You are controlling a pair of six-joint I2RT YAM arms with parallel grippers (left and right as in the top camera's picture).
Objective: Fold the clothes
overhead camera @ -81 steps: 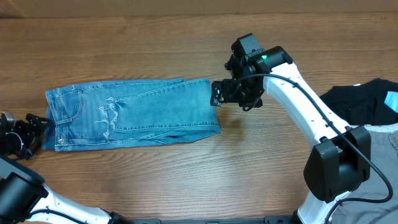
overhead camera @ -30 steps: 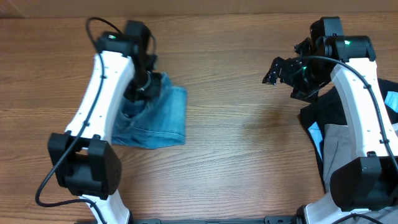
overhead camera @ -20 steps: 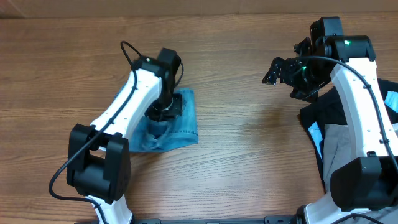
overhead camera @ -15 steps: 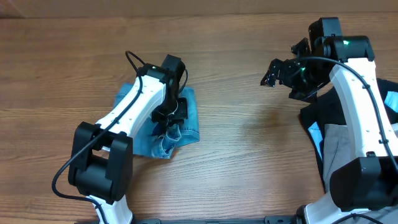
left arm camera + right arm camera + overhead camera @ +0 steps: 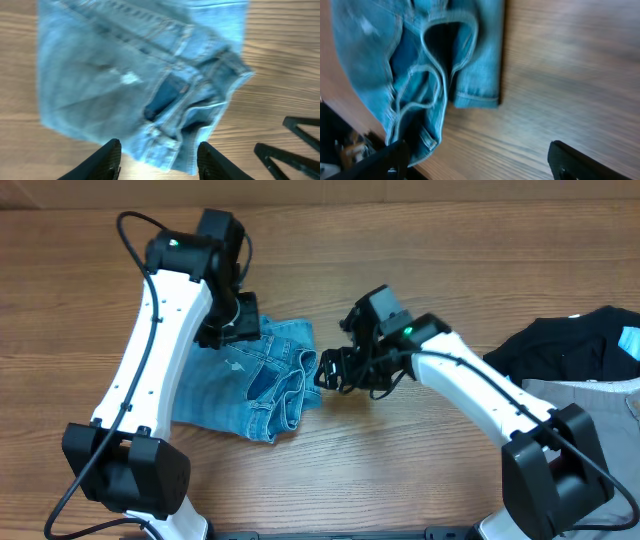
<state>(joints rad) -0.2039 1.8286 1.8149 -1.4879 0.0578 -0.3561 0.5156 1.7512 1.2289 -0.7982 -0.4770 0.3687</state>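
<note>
The light-blue denim jeans (image 5: 255, 375) lie in a rumpled folded bundle left of the table's middle, waistband and loose folds at their right edge. They also show in the left wrist view (image 5: 135, 75) and the right wrist view (image 5: 415, 65). My left gripper (image 5: 228, 330) is open and empty, high above the bundle's back middle part. In its own view (image 5: 159, 160) its fingers straddle the bundle's edge. My right gripper (image 5: 335, 372) is open and empty, right beside the bundle's right edge; its own view (image 5: 480, 165) shows bare wood between the fingers.
A black garment (image 5: 570, 345) and a grey garment (image 5: 600, 440) lie at the right edge of the wooden table (image 5: 400, 470). The left arm (image 5: 150, 370) reaches over the table's left side.
The left gripper has let go of the jeans and risen above the bundle. The right arm has swung from the far right to the bundle's right edge. The jeans, stretched out before, are now bunched up.
</note>
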